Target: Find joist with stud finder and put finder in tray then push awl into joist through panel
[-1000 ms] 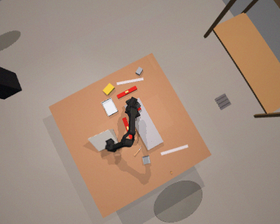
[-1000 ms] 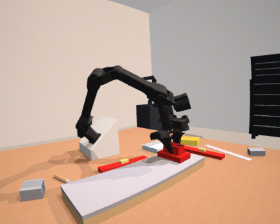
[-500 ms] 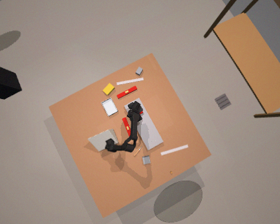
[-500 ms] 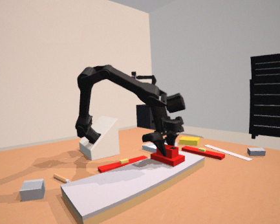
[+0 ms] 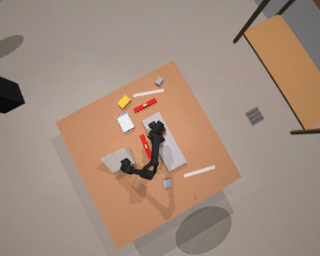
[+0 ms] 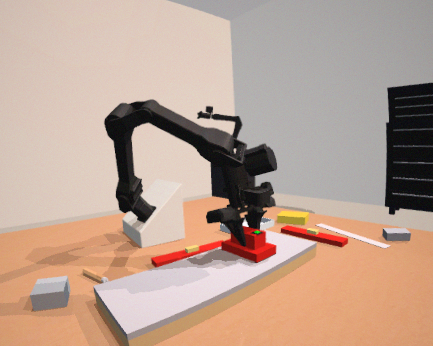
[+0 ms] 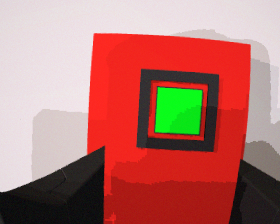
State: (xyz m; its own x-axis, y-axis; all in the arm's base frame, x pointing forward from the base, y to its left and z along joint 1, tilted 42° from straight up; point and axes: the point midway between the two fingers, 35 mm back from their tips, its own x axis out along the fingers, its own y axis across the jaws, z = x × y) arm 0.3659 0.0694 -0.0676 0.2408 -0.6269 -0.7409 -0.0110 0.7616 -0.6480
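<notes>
The red stud finder (image 5: 164, 132) (image 6: 258, 251) (image 7: 120, 65) sits flat on the pale floor panel (image 5: 176, 156) (image 6: 151, 300) (image 7: 36, 60), toward the panel's far end in the exterior view. Its square window (image 7: 178, 111) glows green, also a green spot on top (image 6: 257, 232). My gripper (image 5: 160, 131) (image 6: 248, 237) (image 7: 167, 156) is shut on the stud finder from above. The white tray (image 5: 125, 122) (image 6: 267, 224) lies beyond the panel, partly hidden in the exterior view. A thin tan-handled tool with a grey end, apparently the awl (image 6: 93, 275), lies beside the panel's near end. The joist is hidden.
Two red bars (image 5: 145, 146) (image 6: 313, 236) with yellowish centres lie near the panel. A yellow block (image 5: 124, 101) (image 6: 293, 217), grey blocks (image 5: 167, 183) (image 6: 396, 234) and white strips (image 5: 199, 171) (image 6: 353, 235) lie around. A pale wedge-shaped block (image 6: 161, 215) stands by the arm's base.
</notes>
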